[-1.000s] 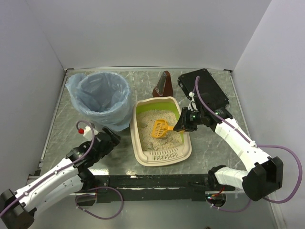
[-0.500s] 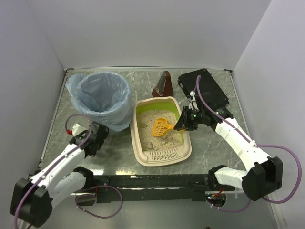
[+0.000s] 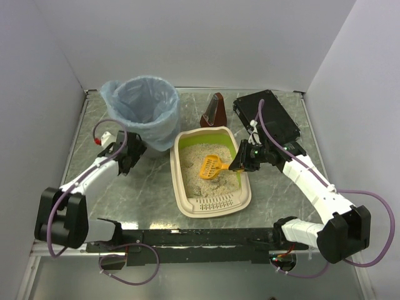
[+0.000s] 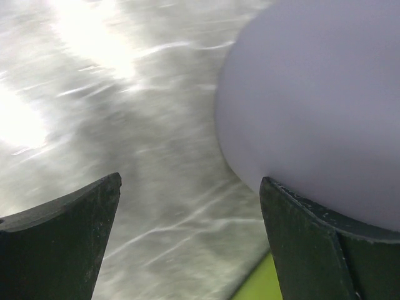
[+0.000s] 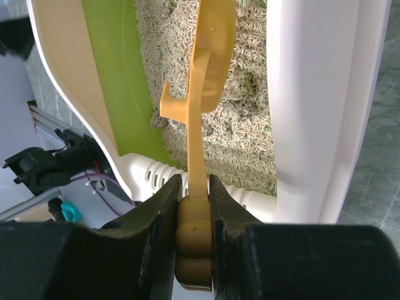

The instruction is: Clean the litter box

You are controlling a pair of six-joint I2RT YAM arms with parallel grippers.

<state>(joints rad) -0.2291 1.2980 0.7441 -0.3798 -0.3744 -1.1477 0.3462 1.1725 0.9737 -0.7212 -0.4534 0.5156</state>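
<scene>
Litter box (image 3: 177, 181) sat at centre of tabletop (image 3: 147, 190), between arms. Right hand (image 3: 237, 164) clamped tight on handle of yellow scoop (image 3: 211, 167) at box's right rim; blade over litter, likely for sifting. Left hand (image 3: 130, 157) spread wide, holding nothing, beside bag-lined bin (image 3: 159, 128), pushing it back and to the right.

Round bin (image 3: 156, 128), lined with a pale blue bag, stands upright at the far left of the grey marbled table (image 3: 150, 187). Flat black case (image 3: 281, 119) lies at far right. Dark brown wedge-shaped item (image 3: 214, 111) stands between them, nearer the far edge; identity unclear. Plain pale walls (image 3: 187, 37) enclose the left, far and right sides.
</scene>
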